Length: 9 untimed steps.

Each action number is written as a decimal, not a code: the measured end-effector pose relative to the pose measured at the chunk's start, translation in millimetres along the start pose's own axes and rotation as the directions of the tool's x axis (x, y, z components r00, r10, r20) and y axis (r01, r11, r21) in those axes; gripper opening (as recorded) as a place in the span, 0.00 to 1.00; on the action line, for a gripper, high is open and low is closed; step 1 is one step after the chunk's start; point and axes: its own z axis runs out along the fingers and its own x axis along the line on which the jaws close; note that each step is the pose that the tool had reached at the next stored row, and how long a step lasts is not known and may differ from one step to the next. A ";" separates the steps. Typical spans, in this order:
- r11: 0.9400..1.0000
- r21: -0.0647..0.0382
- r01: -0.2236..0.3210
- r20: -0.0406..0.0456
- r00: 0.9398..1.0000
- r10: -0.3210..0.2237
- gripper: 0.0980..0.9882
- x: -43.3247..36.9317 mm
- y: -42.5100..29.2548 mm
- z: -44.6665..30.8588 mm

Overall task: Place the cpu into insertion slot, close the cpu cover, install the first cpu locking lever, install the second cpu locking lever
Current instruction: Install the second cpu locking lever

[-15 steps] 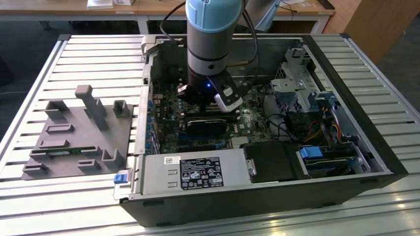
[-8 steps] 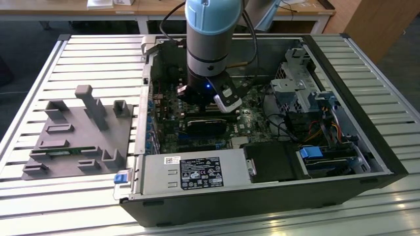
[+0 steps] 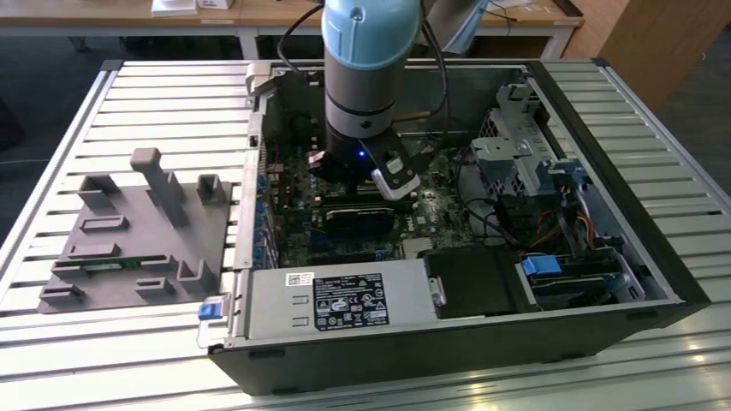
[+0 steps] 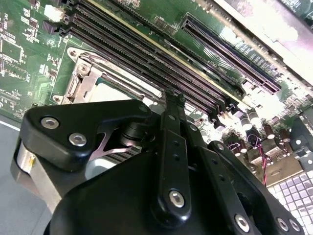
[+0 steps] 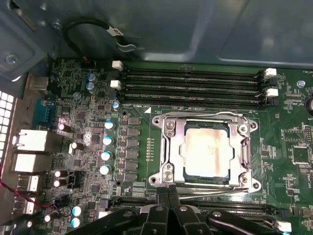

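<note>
**Now the socket is being worked on with the chip already seated**

Inside the open computer case [image 3: 639,257], the arm's gripper [image 5: 168,188] is being held low over the motherboard [image 5: 88,127], right at the edge of the insertion slot [image 5: 164,122]. The fingers [image 4: 172,110] are being kept pressed together into a narrow tip, with nothing clamped between them.

The cpu [image 5: 205,149] is being shown lying flat and square in the slot, its silvery top exposed. The cpu cover [image 5: 243,147] is being seen as a metal frame lying down around the chip, so placement and cover closing are judged to be done. A thin locking lever [image 5: 210,185] is being seen running along the socket edge nearest the fingertips; whether it is already hooked cannot be told. The step in hand is therefore judged to be the fitting of a locking lever.

For that, a firm, steady push on the thin rod is being called for, down and then sideways under its catch, without slipping onto the memory slots [image 5: 190,85] close beside the socket or the small capacitors [image 5: 106,147] near it.
</note>
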 end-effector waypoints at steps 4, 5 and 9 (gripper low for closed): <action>1.000 -0.019 0.000 0.001 1.000 0.000 0.01 1.0 -4.9 0.6; 1.000 -0.027 0.000 0.001 1.000 0.000 0.01 1.3 -5.9 0.7; 0.998 -0.056 0.000 0.002 1.000 0.000 0.01 3.4 -8.5 1.6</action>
